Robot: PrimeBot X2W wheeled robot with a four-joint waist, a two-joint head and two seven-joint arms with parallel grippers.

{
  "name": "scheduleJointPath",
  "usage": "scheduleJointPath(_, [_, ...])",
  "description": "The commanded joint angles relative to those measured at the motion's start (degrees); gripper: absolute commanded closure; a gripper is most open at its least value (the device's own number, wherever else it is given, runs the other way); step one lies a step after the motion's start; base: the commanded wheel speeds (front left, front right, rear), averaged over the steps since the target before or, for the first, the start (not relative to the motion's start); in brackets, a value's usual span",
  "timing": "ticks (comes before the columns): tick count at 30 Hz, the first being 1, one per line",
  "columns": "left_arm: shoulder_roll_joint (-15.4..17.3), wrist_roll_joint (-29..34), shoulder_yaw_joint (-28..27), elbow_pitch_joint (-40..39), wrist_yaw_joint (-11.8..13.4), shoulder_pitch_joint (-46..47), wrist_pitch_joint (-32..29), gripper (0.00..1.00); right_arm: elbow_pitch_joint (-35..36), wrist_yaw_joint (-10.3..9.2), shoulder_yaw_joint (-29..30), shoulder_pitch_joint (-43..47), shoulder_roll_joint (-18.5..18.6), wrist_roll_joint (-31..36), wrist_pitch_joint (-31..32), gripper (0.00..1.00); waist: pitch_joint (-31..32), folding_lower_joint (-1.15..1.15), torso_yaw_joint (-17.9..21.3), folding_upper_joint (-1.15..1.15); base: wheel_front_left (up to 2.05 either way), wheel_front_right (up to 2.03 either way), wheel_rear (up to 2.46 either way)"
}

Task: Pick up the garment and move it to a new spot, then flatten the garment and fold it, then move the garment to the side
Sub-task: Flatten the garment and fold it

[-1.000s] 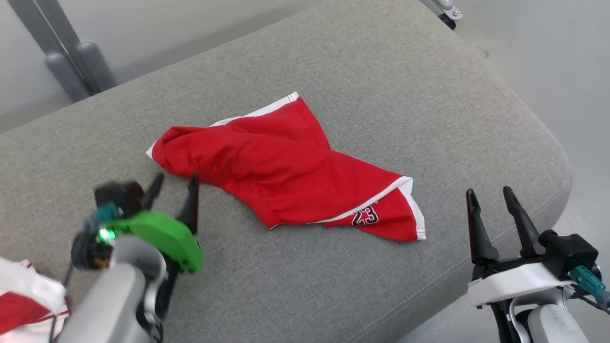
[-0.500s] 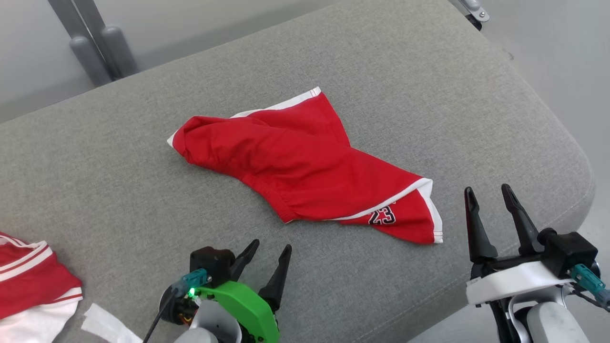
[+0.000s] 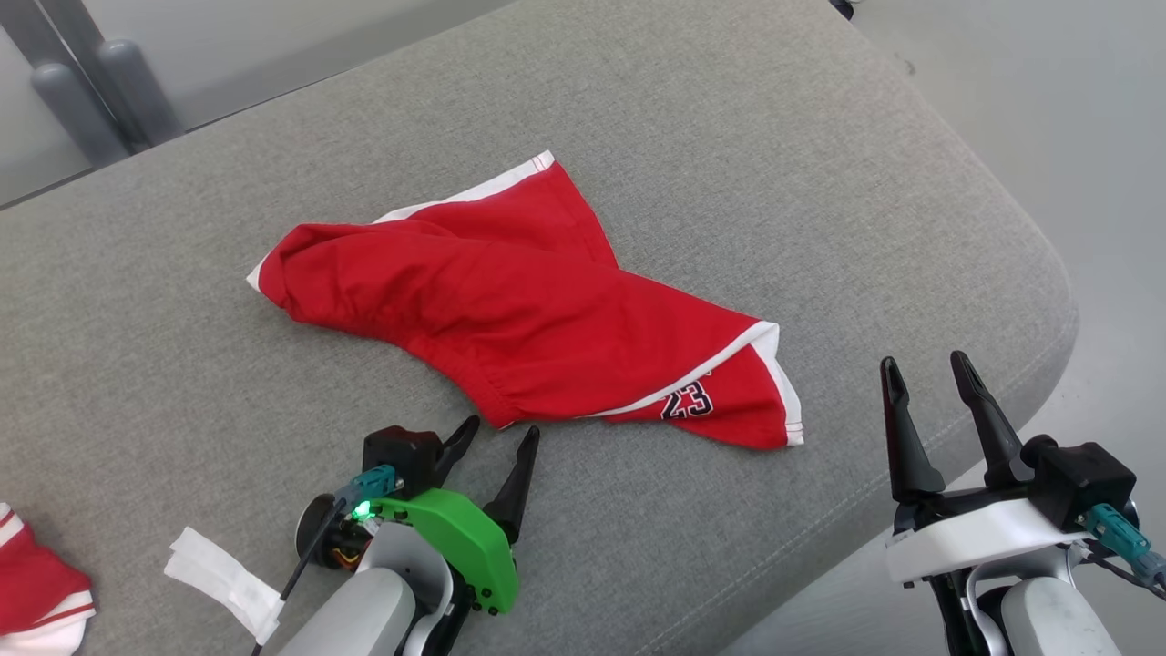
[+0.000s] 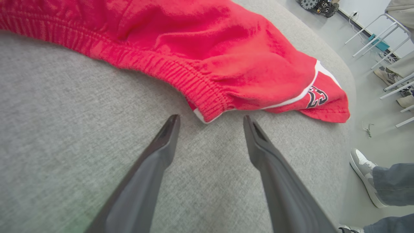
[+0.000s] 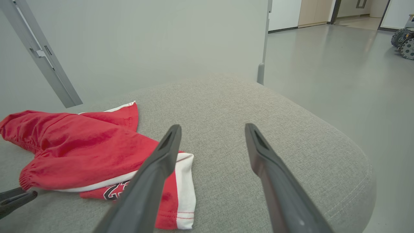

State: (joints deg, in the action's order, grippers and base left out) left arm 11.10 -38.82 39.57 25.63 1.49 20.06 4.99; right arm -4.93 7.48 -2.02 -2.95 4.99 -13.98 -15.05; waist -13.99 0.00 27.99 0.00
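We find the red "23" shorts [image 3: 510, 310] crumpled near the middle of the grey cushioned bench [image 3: 820, 182], in the same heap as a second ago, though our head camera has swung. Our left end effector [image 3: 499, 430], fingers spread wide and empty, has crossed from beside the shorts' left end to just short of the near corner of the waistband [image 4: 194, 87]. Our right end effector [image 3: 923, 362] stays open and empty at the bench's near right edge, apart from the hem.
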Motion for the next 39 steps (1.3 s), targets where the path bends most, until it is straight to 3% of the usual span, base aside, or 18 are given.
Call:
scheduleJointPath(1, [0.0, 0.4, -0.1, 1.0, -0.5, 1.0, 0.7, 0.08, -0.1, 0.03, 0.0, 0.2, -0.2, -0.3, -0.2, 0.00, -0.2, 0.00, 0.6, 0.00, 0.00, 0.00, 0.00])
scheduleJointPath(2, [-0.2, 0.5, 0.0, 1.7, -0.6, 1.4, 1.2, 0.20, -0.2, 0.03, -0.1, 0.2, -0.2, -0.4, -0.2, 0.00, -0.2, 0.00, 0.8, 0.00, 0.00, 0.00, 0.00])
scheduleJointPath(5, [-0.8, 0.9, 0.5, 2.4, -1.6, 2.4, 2.4, 0.72, -0.2, 0.03, -0.2, 0.1, -0.4, -0.5, -0.2, 0.00, -0.2, 0.00, 1.0, 0.00, 0.00, 0.00, 0.00])
scheduleJointPath(6, [-0.8, 1.4, 0.7, 2.6, -1.9, 2.8, 3.0, 1.00, -0.1, 0.03, -0.1, 0.0, -0.4, -0.5, -0.2, 0.00, -0.2, 0.00, 0.9, 0.00, 0.00, 0.00, 0.00])
scheduleJointPath(13, [-1.6, 2.4, 2.7, 2.8, -3.5, 4.7, 3.4, 1.00, -0.1, 0.03, 0.4, 0.1, -0.6, -0.2, -0.2, 0.00, 0.1, 0.00, -0.2, 0.00, 0.00, 0.00, 0.00])
scheduleJointPath(19, [-0.6, -1.5, 2.3, -4.7, -4.5, 2.1, -1.6, 1.00, 0.1, 0.03, 1.2, 1.2, -0.7, -0.2, -0.2, 0.00, 0.9, 0.00, -3.0, 0.00, 0.00, 0.00, 0.00])
scheduleJointPath(23, [4.6, -4.6, 1.5, -14.4, -2.6, -2.2, -8.2, 1.00, 0.2, 0.03, 1.3, 1.6, -0.7, -0.3, -0.2, 0.00, 1.7, 0.00, -5.3, 0.00, 0.00, 0.00, 0.00])
scheduleJointPath(27, [13.6, -5.6, -0.2, -24.0, 2.5, -9.0, -14.6, 1.00, 0.4, 0.03, 1.3, 1.4, -0.7, -0.3, -0.2, 0.00, 1.9, 0.00, -7.4, 0.00, 0.00, 0.00, 0.00])
scheduleJointPath(30, [18.3, -6.8, -1.8, -28.0, 5.7, -14.0, -17.3, 1.00, 0.4, 0.03, 1.4, 1.3, -0.5, -0.3, -0.2, 0.00, 1.8, 0.00, -8.5, 0.00, 0.00, 0.00, 0.00])
scheduleJointPath(35, [19.8, -9.5, -2.1, -28.9, 7.8, -19.4, -19.0, 1.00, 0.2, 0.03, 1.4, 0.7, -0.1, -0.3, -0.2, 0.00, 1.5, 0.00, -10.0, 0.00, 0.00, 0.00, 0.00])
scheduleJointPath(37, [18.8, -9.0, -1.7, -28.0, 8.3, -19.8, -18.0, 0.50, 0.1, 0.03, 1.3, 0.5, 0.1, -0.3, -0.2, 0.00, 1.4, 0.00, -10.3, 0.00, 0.00, 0.00, 0.00])
scheduleJointPath(38, [18.3, -8.7, -1.4, -27.7, 8.5, -19.8, -17.6, 0.00, 0.1, 0.03, 1.3, 0.4, 0.1, -0.3, -0.2, 0.00, 1.4, 0.00, -10.4, 0.00, 0.00, 0.00, 0.00])
scheduleJointPath(39, [17.9, -8.4, -1.1, -27.5, 8.7, -19.9, -17.3, 0.00, 0.1, 0.03, 1.2, 0.4, 0.2, -0.3, -0.2, 0.00, 1.5, 0.00, -10.5, 0.00, 0.00, 0.00, 0.00])
